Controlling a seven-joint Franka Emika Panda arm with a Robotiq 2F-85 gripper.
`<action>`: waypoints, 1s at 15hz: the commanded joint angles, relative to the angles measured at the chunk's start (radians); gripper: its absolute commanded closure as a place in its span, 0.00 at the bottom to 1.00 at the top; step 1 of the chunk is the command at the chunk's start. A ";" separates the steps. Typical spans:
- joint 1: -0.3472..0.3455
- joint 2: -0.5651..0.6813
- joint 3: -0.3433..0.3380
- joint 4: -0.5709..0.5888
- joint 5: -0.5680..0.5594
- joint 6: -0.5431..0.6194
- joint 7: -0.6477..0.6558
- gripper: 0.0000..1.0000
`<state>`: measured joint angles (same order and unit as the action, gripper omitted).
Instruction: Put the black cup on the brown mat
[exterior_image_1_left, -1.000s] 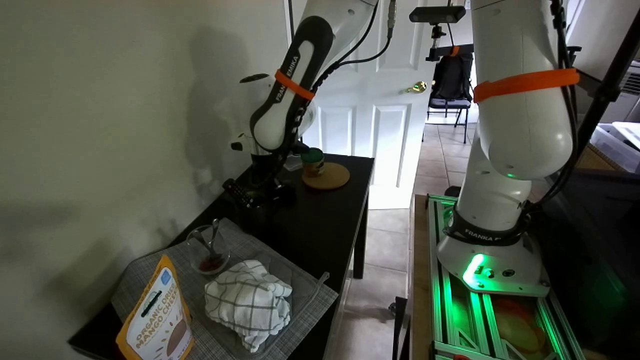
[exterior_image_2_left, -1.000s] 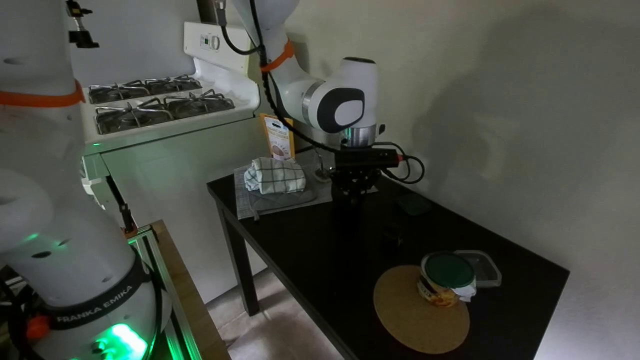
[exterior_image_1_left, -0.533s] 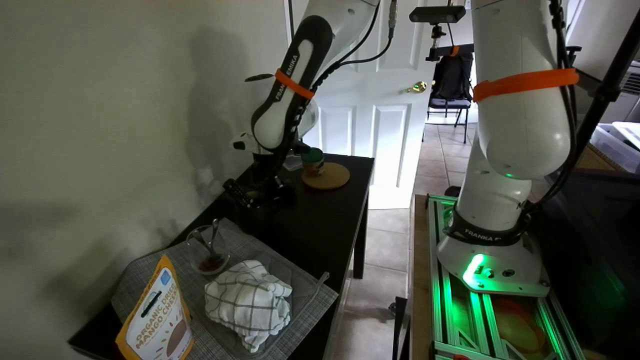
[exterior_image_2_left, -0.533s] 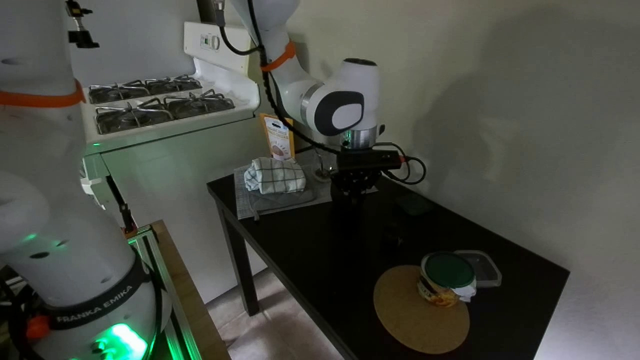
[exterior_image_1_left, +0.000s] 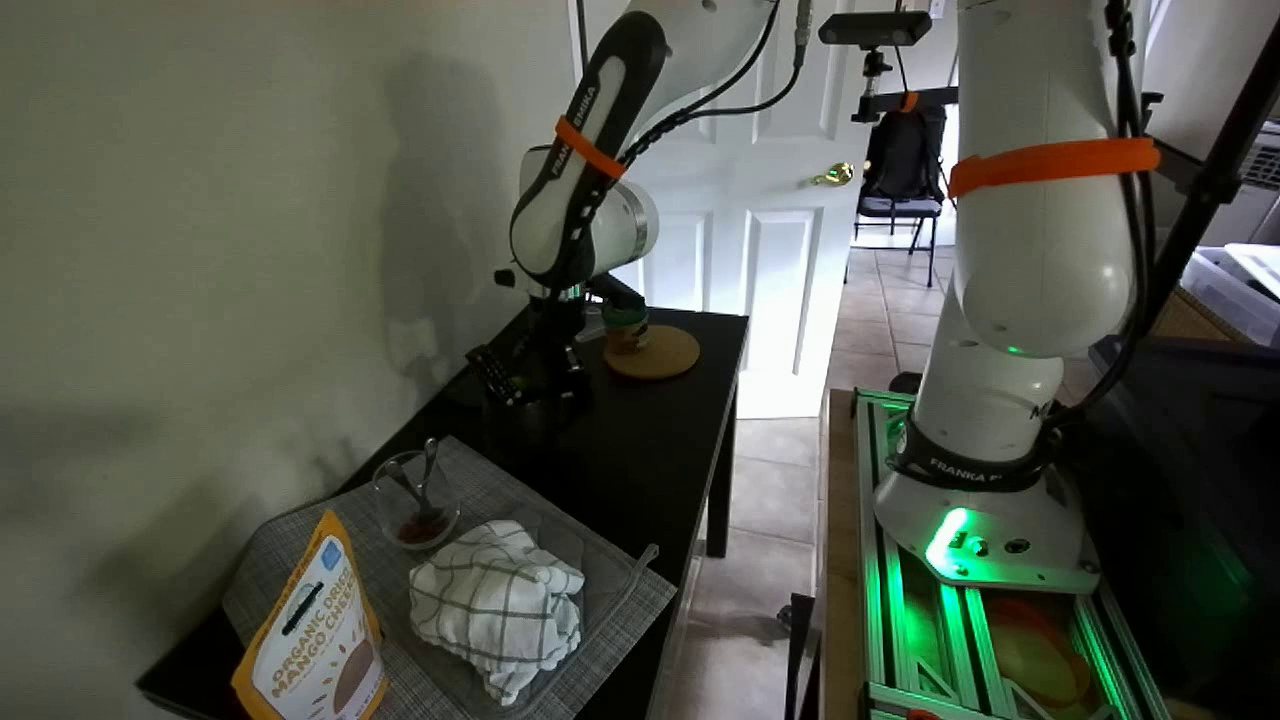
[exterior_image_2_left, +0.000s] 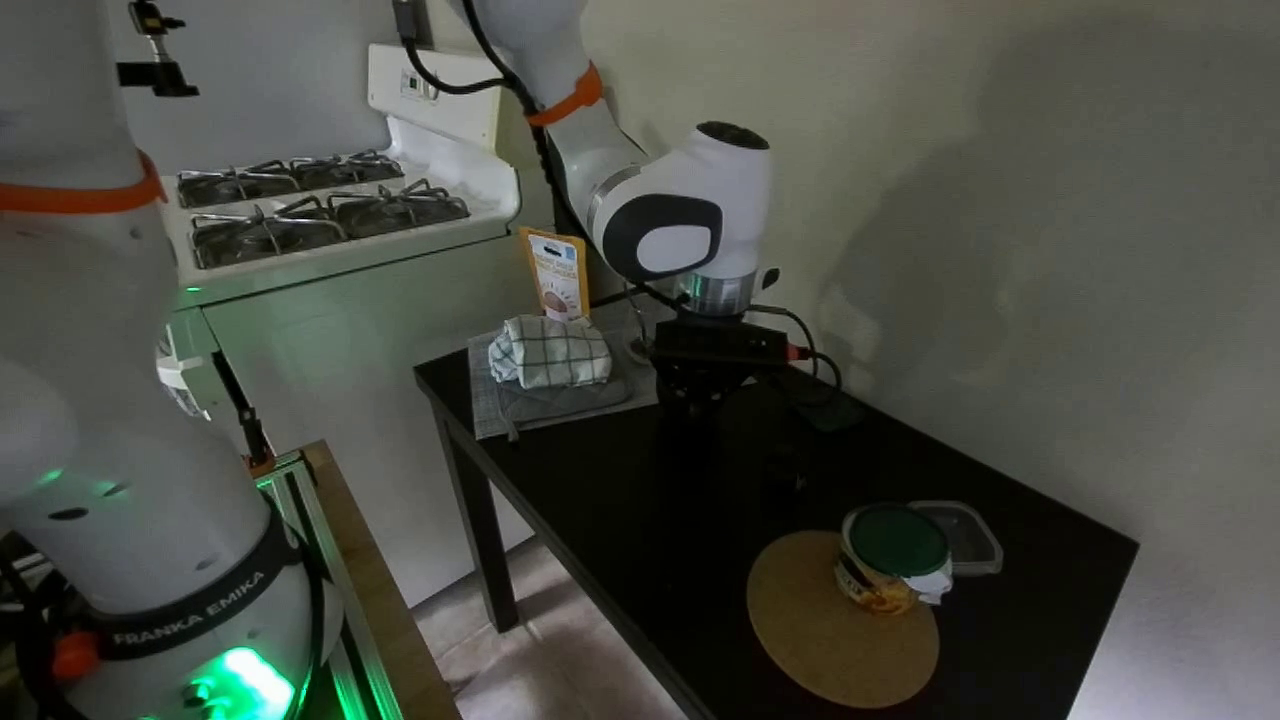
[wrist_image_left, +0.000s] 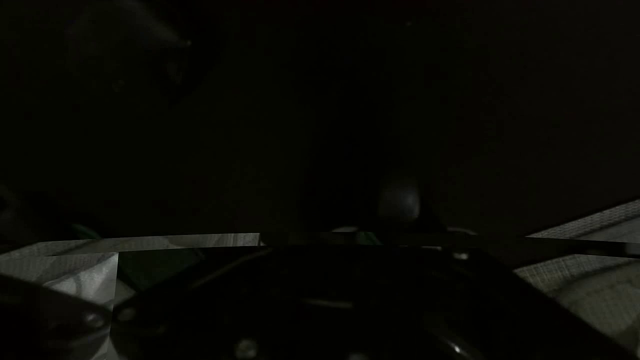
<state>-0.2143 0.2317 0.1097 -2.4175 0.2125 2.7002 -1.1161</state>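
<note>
The brown mat is a round tan disc (exterior_image_2_left: 835, 660) on the black table, also seen in an exterior view (exterior_image_1_left: 675, 352). A jar with a green lid (exterior_image_2_left: 898, 545) stands on its edge. My black gripper (exterior_image_2_left: 695, 398) is low over the table beside the grey placemat, away from the mat; it shows in an exterior view (exterior_image_1_left: 530, 392). A dark shape shows right under it; I cannot tell if it is the black cup or is held. Another small dark thing with a glint (exterior_image_2_left: 787, 472) stands between gripper and mat. The wrist view is almost black; the jaws are unclear.
The grey placemat (exterior_image_1_left: 620, 610) carries a checked towel (exterior_image_1_left: 495, 600), a glass with spoons (exterior_image_1_left: 415, 510) and an upright orange-white pouch (exterior_image_1_left: 320, 640). A clear plastic container (exterior_image_2_left: 970, 540) lies by the jar. A dark flat thing (exterior_image_2_left: 828, 408) lies near the wall.
In the last half second my hand has tilted and shifted a little, with the forearm changing angle. The mat, jar and placemat items have not moved.
</note>
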 joint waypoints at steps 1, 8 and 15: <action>0.013 -0.086 -0.046 -0.040 0.001 -0.066 0.090 0.94; 0.028 -0.177 -0.178 -0.022 -0.176 -0.251 0.359 0.94; 0.031 -0.210 -0.224 0.041 -0.287 -0.401 0.595 0.94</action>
<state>-0.2025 0.0563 -0.0961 -2.3995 -0.0350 2.3664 -0.6166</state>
